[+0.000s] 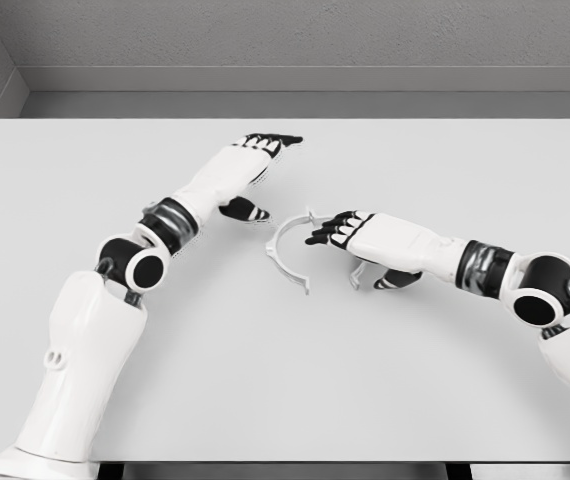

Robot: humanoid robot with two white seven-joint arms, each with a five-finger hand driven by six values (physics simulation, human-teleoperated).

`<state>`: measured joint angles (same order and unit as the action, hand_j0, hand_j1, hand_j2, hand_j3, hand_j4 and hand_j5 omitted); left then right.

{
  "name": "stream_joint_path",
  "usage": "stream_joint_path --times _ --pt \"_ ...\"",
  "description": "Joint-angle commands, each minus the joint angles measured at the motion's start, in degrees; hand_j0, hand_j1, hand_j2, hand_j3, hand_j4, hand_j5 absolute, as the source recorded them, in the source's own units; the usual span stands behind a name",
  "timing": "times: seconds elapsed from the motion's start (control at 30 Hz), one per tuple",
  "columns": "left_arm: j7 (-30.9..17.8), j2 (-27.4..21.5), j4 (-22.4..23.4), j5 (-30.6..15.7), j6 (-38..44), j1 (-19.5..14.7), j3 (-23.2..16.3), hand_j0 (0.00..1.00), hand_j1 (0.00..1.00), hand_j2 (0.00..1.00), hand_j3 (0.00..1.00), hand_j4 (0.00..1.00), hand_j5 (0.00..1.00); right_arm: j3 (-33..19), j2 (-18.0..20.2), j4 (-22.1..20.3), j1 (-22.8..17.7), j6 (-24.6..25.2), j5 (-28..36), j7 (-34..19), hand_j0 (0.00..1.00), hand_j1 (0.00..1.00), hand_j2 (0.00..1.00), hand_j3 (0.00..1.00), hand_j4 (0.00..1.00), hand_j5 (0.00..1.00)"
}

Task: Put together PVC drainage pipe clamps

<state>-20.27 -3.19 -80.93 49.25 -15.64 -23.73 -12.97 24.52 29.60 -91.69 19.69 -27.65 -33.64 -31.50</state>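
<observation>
Right hand [350, 232] lay relaxed, holding nothing, over white semicircular plastic pipe clamp [287, 252]; left hand [250, 165], at 11 o'clock, spread empty.

White table [265, 380] fills most of the view. Grey wall [295, 30] runs along 12 o'clock; grey floor strip [315, 104] lies between them.

glossy white arms [85, 350], black joints, black-tipped fingers [275, 142]
</observation>
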Motion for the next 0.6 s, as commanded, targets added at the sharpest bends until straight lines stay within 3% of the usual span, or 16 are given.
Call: stream_joint_path --times 0.0,0.1,0.23,0.4,0.57 --pt "0.0 -2.0 -4.5 -1.2 -0.1 0.2 2.5 1.0 1.0 1.0 1.0 1.0 1.0 0.0 -0.5 0.0 0.0 0.1 -0.3 0.0 1.0 1.0 1.0 1.0 1.0 1.0" --pt "-0.1 -4.2 -8.3 -2.1 -2.3 3.3 5.1 1.0 1.0 1.0 1.0 1.0 1.0 0.0 -0.9 0.1 0.4 0.1 -1.0 0.0 1.0 1.0 1.0 1.0 1.0 1.0" --pt "-0.1 -5.5 -8.6 -2.5 -4.2 5.8 5.1 1.0 1.0 1.0 1.0 1.0 1.0 0.0 -1.7 2.3 1.3 0.1 -1.1 0.0 1.0 1.0 1.0 1.0 1.0 1.0" --pt "-0.1 -5.3 -7.1 -2.3 -4.2 6.0 4.2 1.0 1.0 1.0 1.0 1.0 1.0 0.0 -1.7 2.3 1.6 0.1 -1.0 0.0 1.0 1.0 1.0 1.0 1.0 1.0" --pt "-0.1 -4.1 -3.0 -1.9 -3.8 4.9 0.8 1.0 1.0 1.0 1.0 1.0 1.0 0.1 -1.7 2.1 1.6 0.1 -1.0 0.0 1.0 1.0 1.0 1.0 1.0 1.0"
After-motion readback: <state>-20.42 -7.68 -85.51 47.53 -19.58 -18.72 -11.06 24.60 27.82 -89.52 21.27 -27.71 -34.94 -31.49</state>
